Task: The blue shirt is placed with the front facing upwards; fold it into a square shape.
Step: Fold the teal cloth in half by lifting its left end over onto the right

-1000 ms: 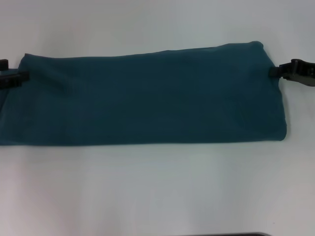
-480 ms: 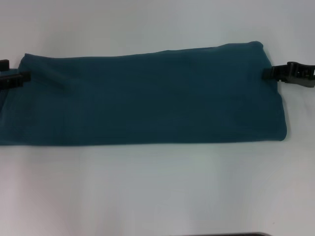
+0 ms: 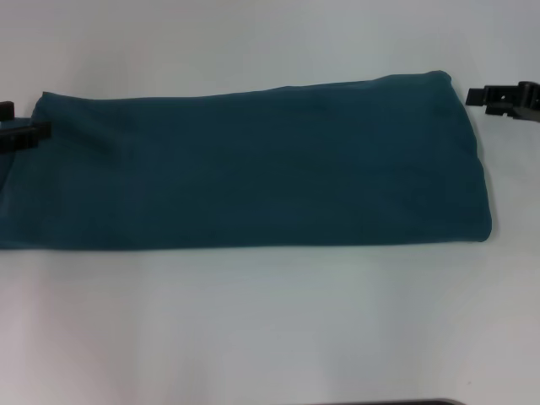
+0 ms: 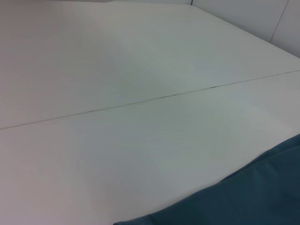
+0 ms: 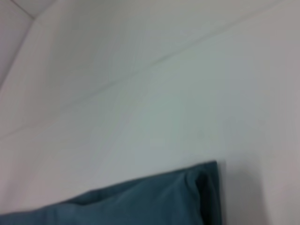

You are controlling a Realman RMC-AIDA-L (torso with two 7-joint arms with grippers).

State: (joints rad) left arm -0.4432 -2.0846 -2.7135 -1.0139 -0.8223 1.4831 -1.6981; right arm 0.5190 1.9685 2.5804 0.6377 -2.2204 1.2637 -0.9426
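Left fingers (image 3: 34,132) touch blue shirt (image 3: 253,169) edge, grip unclear; right fingers (image 3: 479,96) clear, grip unclear.

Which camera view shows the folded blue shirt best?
The head view: there the blue shirt lies as one long folded band across the table, cut off only at its left edge. The left wrist view shows just one edge of it, and the right wrist view shows one corner.
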